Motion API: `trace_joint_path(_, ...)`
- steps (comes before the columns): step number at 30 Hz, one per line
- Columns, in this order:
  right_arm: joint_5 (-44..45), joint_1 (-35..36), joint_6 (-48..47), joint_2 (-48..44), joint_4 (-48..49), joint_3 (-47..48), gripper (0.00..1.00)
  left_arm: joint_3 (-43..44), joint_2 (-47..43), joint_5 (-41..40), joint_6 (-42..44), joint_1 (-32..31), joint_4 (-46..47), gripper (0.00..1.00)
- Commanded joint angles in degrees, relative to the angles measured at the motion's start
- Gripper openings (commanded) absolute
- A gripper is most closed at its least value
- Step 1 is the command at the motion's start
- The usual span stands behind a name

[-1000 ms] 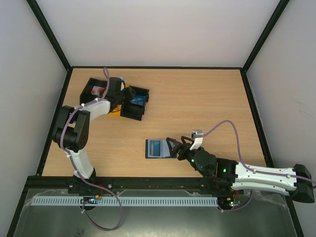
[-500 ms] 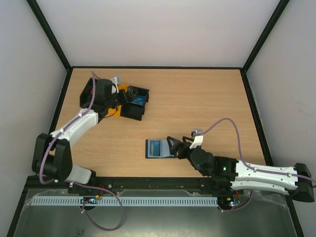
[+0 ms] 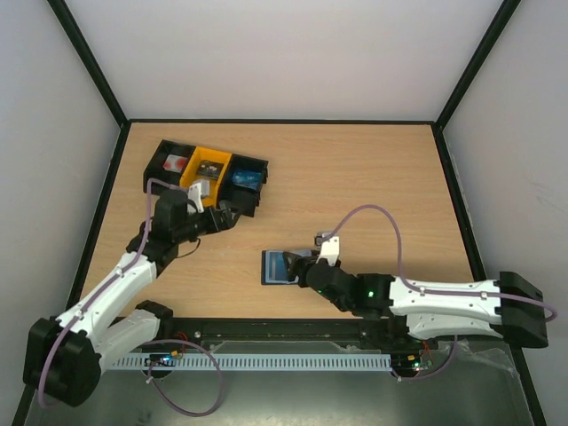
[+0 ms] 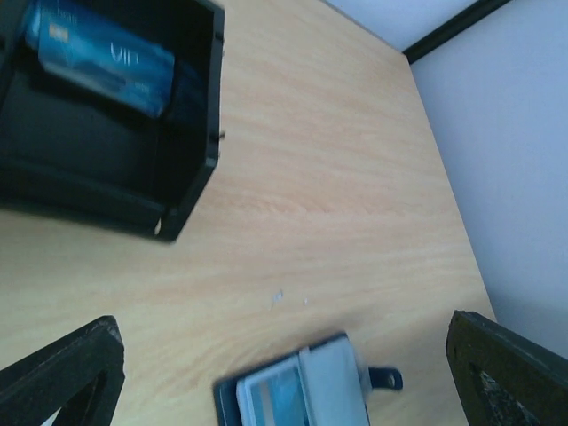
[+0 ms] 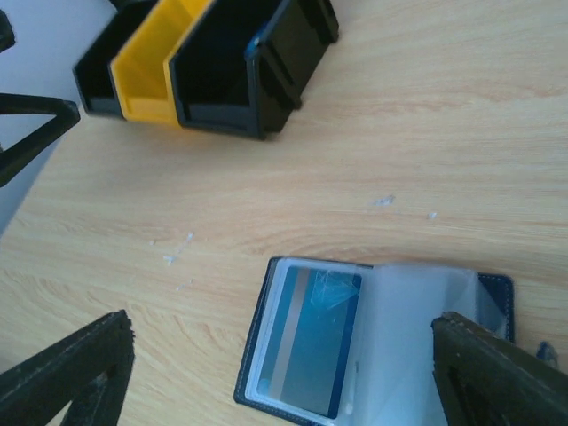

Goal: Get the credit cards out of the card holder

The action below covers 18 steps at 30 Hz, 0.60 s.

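Risk: right hand (image 3: pixel 302 269), fingers wide apart and empty, hangs over right part of card holder (image 3: pixel 277 266). Pinching clear sleeve (image 5: pixel 417 311) instead of blue card (image 5: pixel 311 342) likely drags whole holder across desk (image 3: pixel 373 186). The holder lies open, flat and unpinned. Left hand (image 3: pixel 228 214), fingers apart, empty, up-left of holder, just beside bins (image 3: pixel 206 170). Other blue card (image 4: pixel 98 58) lies in black bin. Bare desk right of and beyond holder. Near desk edge close.

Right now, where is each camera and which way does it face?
Top external: overhead, facing down on the wooden table; left arm, right arm show.
Left wrist: over table, facing black plastic bin; left pincer fingers show.
Right wrist: low over open black card holder; right pincer fingers show.
Shared: all see the card holder.
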Motion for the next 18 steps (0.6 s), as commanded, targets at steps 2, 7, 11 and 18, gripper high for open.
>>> trace_joint_path(2, -4.28, -0.06, -1.11, 6.76, 1.64, 3.08, 0.78, -6.58, -5.96, 3.35, -4.43, -2.72, 1.24, 0.98)
trace_joint_path(7, -5.82, -1.34, -2.85, 9.56, 4.55, 3.27, 0.47, -13.53, -9.1, 2.46, -9.54, -6.76, 6.91, 0.93)
trace_joint_path(11, -10.87, -5.01, -3.19, 11.0, 6.65, 2.31, 0.36, -16.86, -9.03, 1.53, -12.15, -9.21, 10.41, 0.9)
trace_joint_path(18, -19.54, -8.54, -2.8, 14.24, 13.78, -1.23, 0.29, -18.53, -3.53, 0.31, -13.22, -12.34, 14.71, 0.82)
